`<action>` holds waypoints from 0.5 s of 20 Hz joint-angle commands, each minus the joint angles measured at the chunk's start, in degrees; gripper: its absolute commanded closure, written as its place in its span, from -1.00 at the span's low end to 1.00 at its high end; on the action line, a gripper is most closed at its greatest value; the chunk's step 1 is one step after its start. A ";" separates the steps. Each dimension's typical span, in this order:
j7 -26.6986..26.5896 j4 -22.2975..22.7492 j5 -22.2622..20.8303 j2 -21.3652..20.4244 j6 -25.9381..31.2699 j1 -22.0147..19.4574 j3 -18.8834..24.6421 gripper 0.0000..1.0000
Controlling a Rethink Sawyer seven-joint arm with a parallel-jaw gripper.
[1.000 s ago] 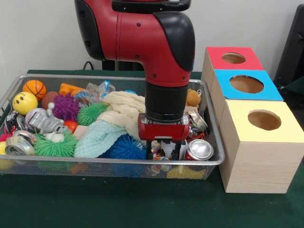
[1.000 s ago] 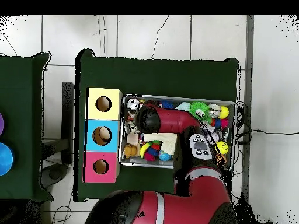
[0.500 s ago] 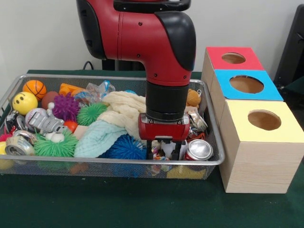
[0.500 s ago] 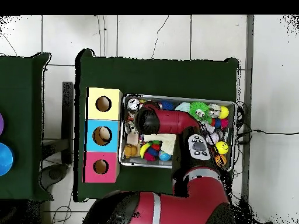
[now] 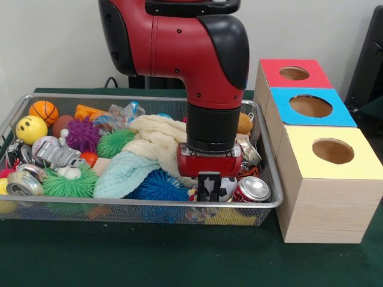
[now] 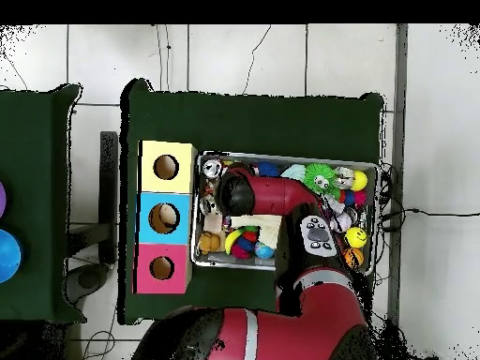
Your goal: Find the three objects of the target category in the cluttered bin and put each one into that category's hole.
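Observation:
The wire mesh bin is full of toys; it also shows in the overhead view. My gripper is low in the bin's near right part, jaws closed together in front of a black-and-white ball. A small bit of patched pink and white fabric shows just left of the fingertips; I cannot tell if it is pinched. In the overhead view the arm hides the gripper, and a multicoloured patched bundle lies near the bin's robot side. The yellow-faced box's hole is right of the bin, and it also shows overhead.
Blue-faced and red-faced boxes stand behind the yellow one. A silver can lies right of the gripper. A blue spiky ball, mint and cream cloths, green and purple spiky balls, a basketball and a smiley ball fill the bin.
The jaws were open around the clutter and have closed together. The wrist has shifted slightly right. The black-and-white ball now shows behind the fingers.

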 commanded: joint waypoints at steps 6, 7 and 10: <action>8.75 0.07 0.96 6.22 -5.22 -1.01 5.62 1.00; 8.92 0.35 0.99 5.82 -5.24 -0.90 5.51 1.00; 9.79 2.24 1.87 3.11 -3.38 -0.35 5.06 1.00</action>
